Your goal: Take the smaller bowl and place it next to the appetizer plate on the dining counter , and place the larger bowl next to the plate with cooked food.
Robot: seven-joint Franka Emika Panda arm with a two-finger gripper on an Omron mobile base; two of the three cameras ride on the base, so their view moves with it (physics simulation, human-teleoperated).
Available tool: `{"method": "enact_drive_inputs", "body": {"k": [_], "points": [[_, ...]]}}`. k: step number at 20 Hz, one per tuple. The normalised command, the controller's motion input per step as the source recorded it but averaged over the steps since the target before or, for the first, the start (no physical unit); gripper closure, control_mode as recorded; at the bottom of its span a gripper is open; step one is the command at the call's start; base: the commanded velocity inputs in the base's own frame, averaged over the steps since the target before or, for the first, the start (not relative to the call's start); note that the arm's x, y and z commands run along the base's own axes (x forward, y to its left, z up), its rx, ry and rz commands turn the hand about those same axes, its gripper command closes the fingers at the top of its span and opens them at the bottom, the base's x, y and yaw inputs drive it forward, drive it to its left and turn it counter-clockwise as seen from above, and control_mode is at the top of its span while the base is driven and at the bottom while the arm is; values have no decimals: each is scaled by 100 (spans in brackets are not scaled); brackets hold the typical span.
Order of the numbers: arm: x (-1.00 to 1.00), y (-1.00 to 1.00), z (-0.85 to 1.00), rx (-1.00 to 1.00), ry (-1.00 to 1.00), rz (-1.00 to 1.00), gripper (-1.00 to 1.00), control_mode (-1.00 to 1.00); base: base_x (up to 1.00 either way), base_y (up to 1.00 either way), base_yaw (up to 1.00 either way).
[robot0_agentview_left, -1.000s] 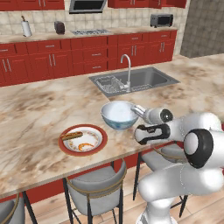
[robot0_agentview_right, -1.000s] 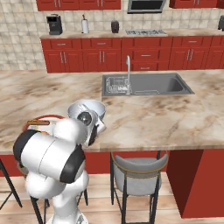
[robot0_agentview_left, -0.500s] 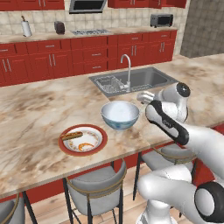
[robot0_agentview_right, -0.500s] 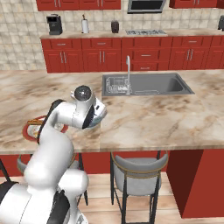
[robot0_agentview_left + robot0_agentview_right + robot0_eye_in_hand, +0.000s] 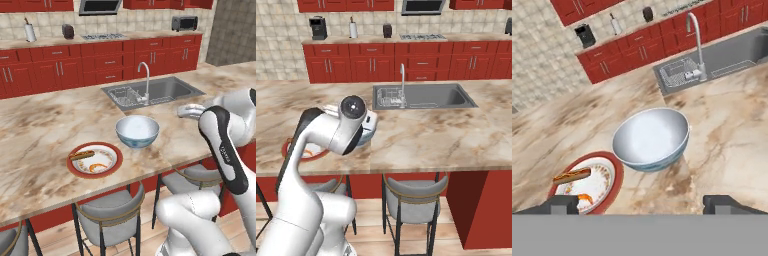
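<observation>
Since the two dark fingers (image 5: 562, 204) are seen far apart at the bottom of the hand view with nothing between them, the gripper (image 5: 643, 204) is judged to be wide open and empty, held above the dining worktop (image 5: 45, 125). Just beyond the fingers, the larger bowl (image 5: 651, 139) is seen standing upright on the marble, its white inside bare, and the plate with cooked food (image 5: 586, 183) lies right beside it, a sausage-like piece and an orange piece resting on it; whether the two rims touch cannot be told, though a narrow gap is suggested in the left base view. That half of the task is therefore judged to be done. Farther back, the sink (image 5: 155, 91) with its tap (image 5: 145, 80) is set into the worktop, and behind it the wall counter (image 5: 95, 60) with red cupboards is seen. What is left, as far as can be judged, is for the smaller bowl to be placed by the appetizer plate.
</observation>
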Motion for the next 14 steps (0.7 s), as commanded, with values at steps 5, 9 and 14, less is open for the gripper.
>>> {"method": "enact_drive_inputs", "body": {"k": [5, 9, 14], "points": [[-100, 19, 35, -28, 25, 14, -100, -100, 0, 0, 0], [-88, 30, -24, -33, -1, 0, -100, -100, 0, 0, 0], [-48, -2, -19, -16, -6, -1, -100, 100, -7, -8, 0]]}}
